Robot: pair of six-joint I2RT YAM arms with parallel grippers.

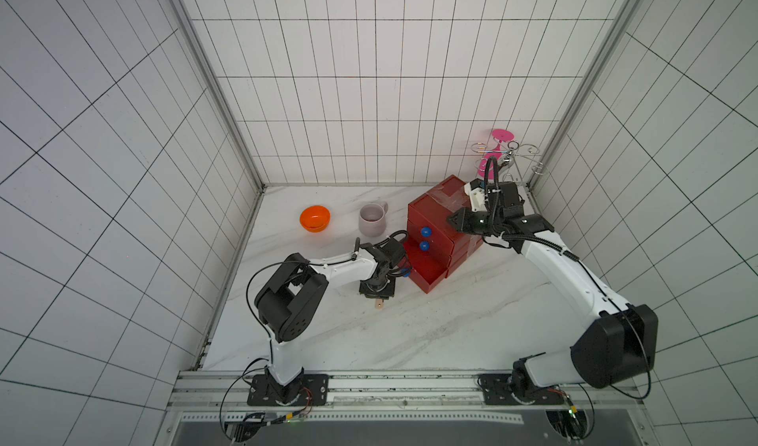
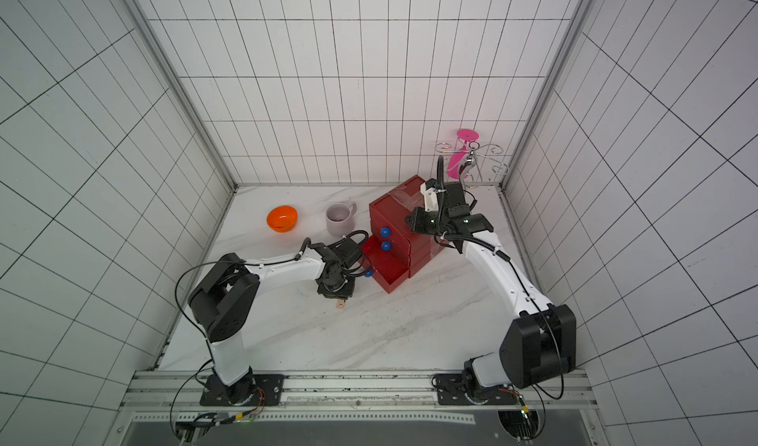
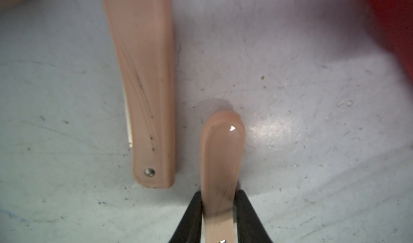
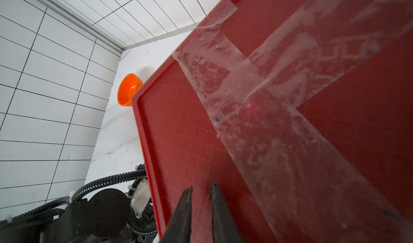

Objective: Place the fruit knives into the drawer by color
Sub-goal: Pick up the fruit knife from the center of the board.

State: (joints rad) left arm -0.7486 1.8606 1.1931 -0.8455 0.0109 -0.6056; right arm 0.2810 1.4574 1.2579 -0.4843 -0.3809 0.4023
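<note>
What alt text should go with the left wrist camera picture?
Black fingers clamp a peach-pink fruit knife over the marble table. A second peach-pink knife lies beside it, not touching; a red blur fills one corner.

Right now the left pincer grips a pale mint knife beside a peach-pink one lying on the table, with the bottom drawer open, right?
Not quite: the left wrist view shows the held knife is peach-pink, not mint. The left pincer does grip it beside another peach-pink knife lying on the table, and the bottom drawer is open.
</note>
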